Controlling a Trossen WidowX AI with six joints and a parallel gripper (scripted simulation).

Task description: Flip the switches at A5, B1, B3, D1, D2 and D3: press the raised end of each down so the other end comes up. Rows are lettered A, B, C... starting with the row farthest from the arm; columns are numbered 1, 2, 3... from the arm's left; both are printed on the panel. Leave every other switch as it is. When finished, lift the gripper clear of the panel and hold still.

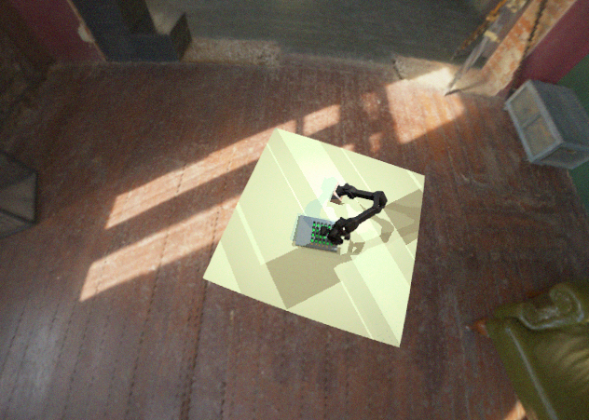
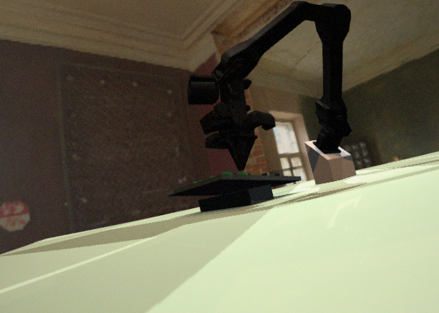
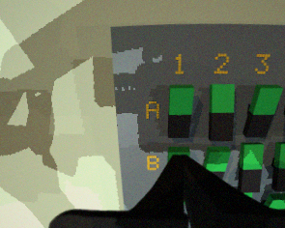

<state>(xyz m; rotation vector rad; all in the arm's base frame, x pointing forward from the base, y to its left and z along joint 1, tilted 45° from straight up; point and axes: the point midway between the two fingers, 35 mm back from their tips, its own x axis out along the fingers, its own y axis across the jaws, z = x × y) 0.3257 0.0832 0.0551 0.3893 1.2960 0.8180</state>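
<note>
The grey switch panel with rows of green-and-black rocker switches (image 3: 135, 121) lies flat on the pale yellow-green square mat (image 1: 371, 282), near the mat's middle and just beside the arm's tan base block (image 2: 329, 164). Only the wrist view reads the panel's orange print: columns 1, 2 and 3 along the top, rows A and B down the side. There the rocker switch at A1 (image 3: 181, 111) and its row-mates show a green half toward the far edge and a black half toward the arm. The rocker switch at B1 (image 3: 176, 154) shows only a sliver of green, the rest covered by the black parallel-jaw gripper (image 3: 185, 205), whose tip sits over it. The fingers are pressed together into one dark wedge with nothing between them.

The exterior view, low and side-on, gives what the wrist view cannot: the gripper (image 2: 242, 162) points straight down with its tip just above the green tops of the switches on the panel (image 2: 233, 185); whether it touches cannot be told. The black six-joint arm (image 2: 329, 72) rises from the base and arches over.

The top view shows the panel (image 1: 304, 232) as a small grey rectangle with the gripper (image 1: 333, 237) at its side, on a reddish wooden plank floor (image 1: 143, 334).
</note>
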